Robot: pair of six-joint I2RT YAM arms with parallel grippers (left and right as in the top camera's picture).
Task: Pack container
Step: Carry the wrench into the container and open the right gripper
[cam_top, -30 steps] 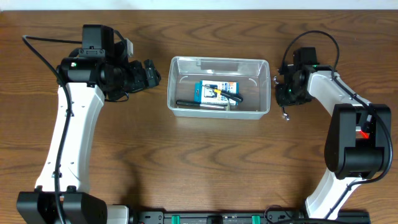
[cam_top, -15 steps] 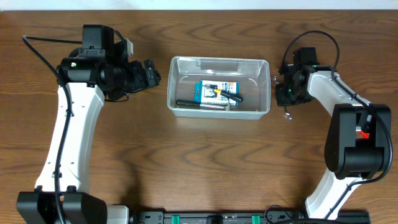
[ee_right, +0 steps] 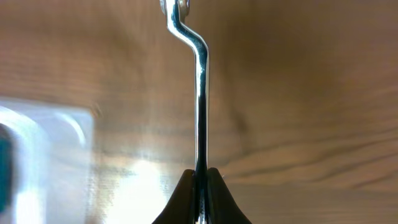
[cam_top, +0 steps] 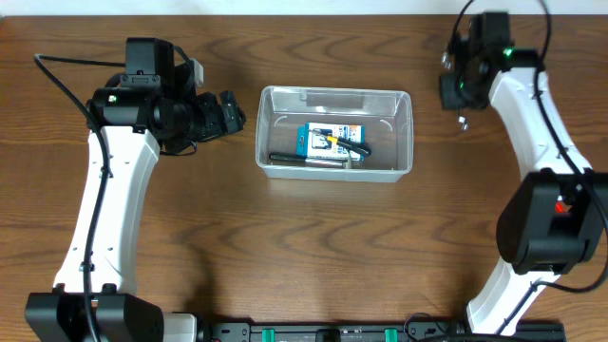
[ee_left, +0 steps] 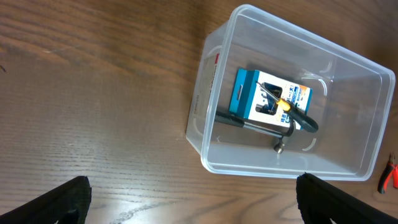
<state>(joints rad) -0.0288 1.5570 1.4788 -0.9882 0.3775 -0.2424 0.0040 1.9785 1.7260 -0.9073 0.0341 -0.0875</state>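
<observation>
The container (cam_top: 332,93), a clear plastic tub, stands at the table's middle and holds a blue-and-white box (cam_top: 331,139), a yellow-and-black screwdriver (cam_top: 346,143) and a black-handled tool (cam_top: 302,159). My right gripper (cam_top: 460,93) hangs past the tub's far right corner, shut on a thin chrome tool (ee_right: 201,93) with a cranked end that sticks out from the pinched fingers. The tub shows blurred at that view's left (ee_right: 46,155). My left gripper (cam_top: 234,112) is open beside the tub's left end with nothing between its fingers. Its wrist camera looks down on the container (ee_left: 198,109).
A small red-handled thing (ee_left: 389,177) lies on the wood at the right edge of the left wrist view, beyond the tub. Bare brown tabletop surrounds the tub. The arm bases stand at the near edge on both sides.
My right gripper closed on the chrome tool and carried it up and away from the tub's right end toward the far right. The left arm has not moved.
</observation>
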